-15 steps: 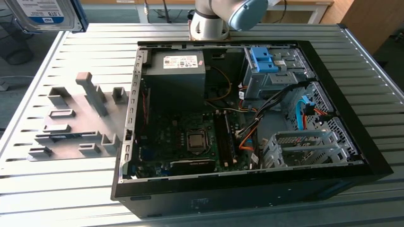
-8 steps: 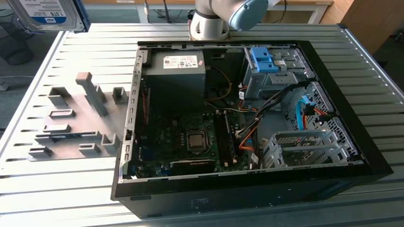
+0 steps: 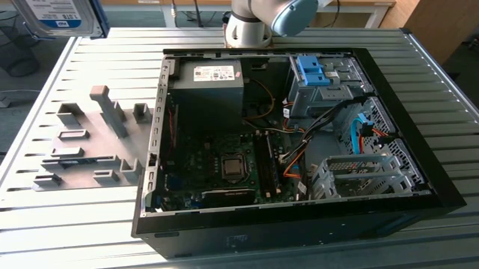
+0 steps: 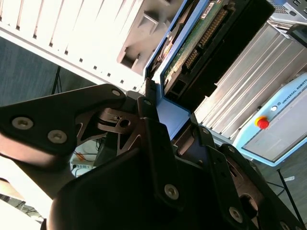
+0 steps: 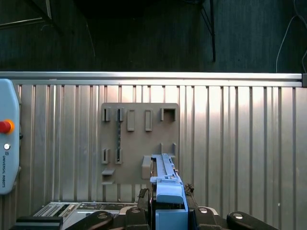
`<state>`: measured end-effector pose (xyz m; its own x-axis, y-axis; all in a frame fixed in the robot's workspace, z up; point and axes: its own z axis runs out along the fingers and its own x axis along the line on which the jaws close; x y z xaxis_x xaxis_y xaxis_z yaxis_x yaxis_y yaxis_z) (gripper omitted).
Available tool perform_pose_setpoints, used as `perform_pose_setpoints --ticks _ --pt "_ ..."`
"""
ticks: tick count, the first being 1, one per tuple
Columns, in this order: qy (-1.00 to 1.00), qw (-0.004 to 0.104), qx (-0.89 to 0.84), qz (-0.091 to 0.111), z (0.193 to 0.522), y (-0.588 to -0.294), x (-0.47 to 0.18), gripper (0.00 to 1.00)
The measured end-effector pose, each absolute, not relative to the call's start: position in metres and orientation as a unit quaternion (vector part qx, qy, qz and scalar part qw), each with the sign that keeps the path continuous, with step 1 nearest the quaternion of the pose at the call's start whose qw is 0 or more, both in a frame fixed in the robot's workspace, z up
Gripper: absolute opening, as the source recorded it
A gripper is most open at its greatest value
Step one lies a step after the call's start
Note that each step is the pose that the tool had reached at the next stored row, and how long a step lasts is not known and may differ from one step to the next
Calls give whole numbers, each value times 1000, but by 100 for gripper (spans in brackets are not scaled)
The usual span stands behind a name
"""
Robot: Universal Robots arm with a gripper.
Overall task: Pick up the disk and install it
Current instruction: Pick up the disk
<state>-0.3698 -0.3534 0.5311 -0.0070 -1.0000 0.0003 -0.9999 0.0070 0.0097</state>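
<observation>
Currently the end effector (image 4: pixel 171 120) is clenched on the disk (image 4: pixel 192 48), pinching the blue frame at one end. The disk hangs high over the bench (image 3: pixel 90 235), on the slotted plate's side, well apart from the computer case (image 3: pixel 299 235).

Risks, as I judge them:
- Case: open and crowded, so a low or skewed approach could knock the disk on the case wall.
- Power supply box (image 3: pixel 210 89): sits along the far wall, and a wide swing could clip it.
- Silver drive cage (image 3: pixel 359 176): slots look narrow, and a tilted disk would likely jam its frame at the mouth.
- Cables (image 3: pixel 358 134): orange and blue ones run between the upper bay and the cage, so they could snag or get pinched.
- Grip: holds one end only, with most of the disk sticking out. It may sag or slip if bumped.

Around:
- Grey slotted plate (image 5: pixel 139 143) lies on the bench beside the case, under the disk in the first wrist view.
- Control pendant (image 5: pixel 7 143) sits at the bench edge, out of the way.
- Blue clip (image 3: pixel 314 70) sits in the upper bay.
</observation>
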Motion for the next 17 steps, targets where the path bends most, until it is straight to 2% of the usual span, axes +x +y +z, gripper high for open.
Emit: perform_pose_setpoints --ticks 17 --pt "-710 4 705 -3 531 -353 -356 37"
